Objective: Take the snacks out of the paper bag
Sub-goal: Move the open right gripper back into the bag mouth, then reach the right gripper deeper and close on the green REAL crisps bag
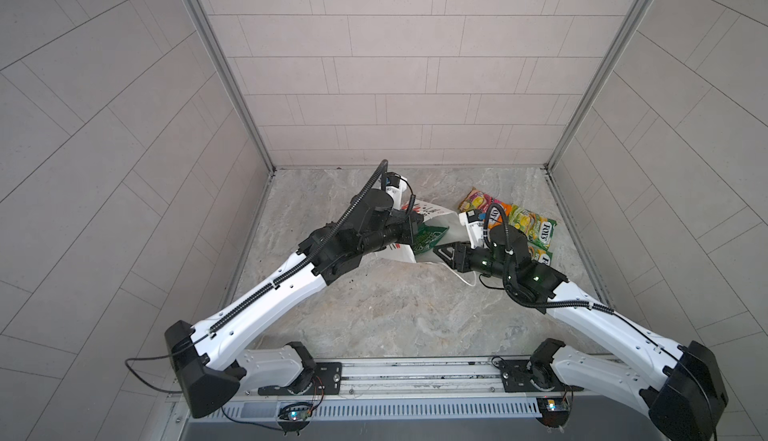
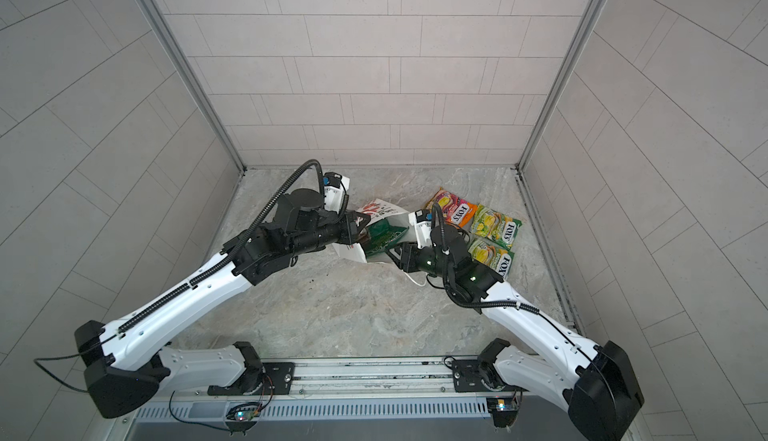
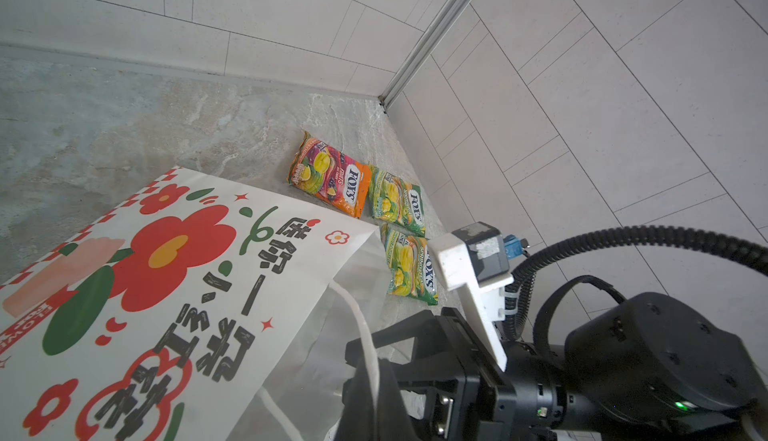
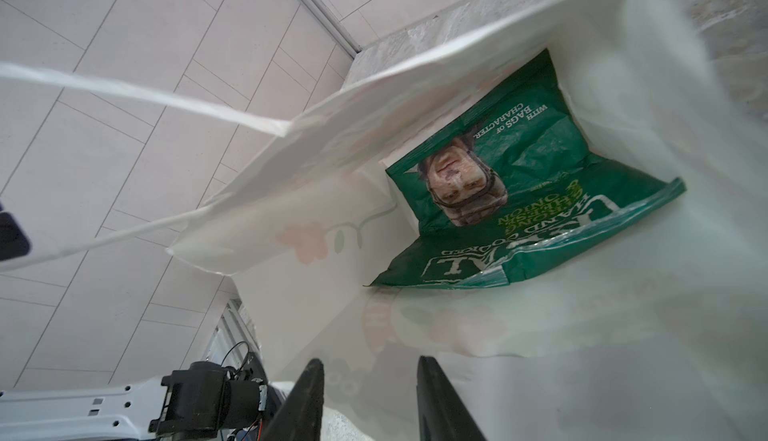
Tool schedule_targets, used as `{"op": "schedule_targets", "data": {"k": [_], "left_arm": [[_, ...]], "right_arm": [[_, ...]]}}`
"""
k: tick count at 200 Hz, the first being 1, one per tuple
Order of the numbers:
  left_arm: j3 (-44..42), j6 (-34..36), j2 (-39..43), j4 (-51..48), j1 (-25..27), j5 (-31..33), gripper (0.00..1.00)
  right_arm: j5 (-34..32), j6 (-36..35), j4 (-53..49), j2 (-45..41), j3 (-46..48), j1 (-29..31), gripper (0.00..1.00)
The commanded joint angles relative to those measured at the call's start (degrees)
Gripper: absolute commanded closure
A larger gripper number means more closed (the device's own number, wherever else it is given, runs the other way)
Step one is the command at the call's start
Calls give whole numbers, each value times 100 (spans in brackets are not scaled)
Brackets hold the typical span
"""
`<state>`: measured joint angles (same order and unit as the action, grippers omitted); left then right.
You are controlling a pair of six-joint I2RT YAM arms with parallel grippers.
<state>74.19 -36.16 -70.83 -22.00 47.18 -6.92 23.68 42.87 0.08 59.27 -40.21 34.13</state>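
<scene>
The white paper bag [image 1: 434, 213] [image 2: 384, 209] [image 3: 166, 277] with red flowers lies on its side, its mouth toward my right arm. My left gripper [image 1: 417, 229] [image 2: 362, 227] [image 3: 370, 370] is shut on its white cord handle [image 3: 365, 335], holding the mouth up. My right gripper [image 1: 441, 252] [image 2: 397, 252] [image 4: 368, 362] is open at the mouth, with nothing between its fingers. Deep inside lies the dark green crisp bag [image 4: 519, 194] [image 1: 430, 238] [image 2: 384, 236]. Three FOX'S packets lie outside on the table: one orange-pink [image 1: 482, 203] [image 2: 453, 207] [image 3: 328, 173] and two yellow-green [image 1: 532, 225] [image 2: 496, 228] [image 3: 409, 264].
Tiled walls close the marbled table [image 1: 395, 314] on the left, back and right; the packets lie near the right wall [image 1: 623, 194]. A metal rail [image 1: 415, 376] with both arm bases runs along the front edge. A loose cord handle [image 1: 467, 283] lies under my right wrist.
</scene>
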Motion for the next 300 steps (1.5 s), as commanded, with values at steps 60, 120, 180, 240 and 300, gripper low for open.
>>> {"op": "schedule_targets", "data": {"k": [60,120,180,240,300], "left_arm": [[-224,-66,158,205,164,189,100],[-347,-185,153,313,399,252,100],[-309,-233,6,534,649,358,100],[-278,-279,-150,688,867,648,100],[-289,-227,-98,731,946,909,100]], "right_arm": [[-601,-313,-260,568,149,268,59],[-1082,-725,-979,412,433,377,52],[-1619,-965,-1502,253,575,428,48],[-1455,-769,-1153,78,703,502,51],[-911,-967,-756,143,830,558,51]]}}
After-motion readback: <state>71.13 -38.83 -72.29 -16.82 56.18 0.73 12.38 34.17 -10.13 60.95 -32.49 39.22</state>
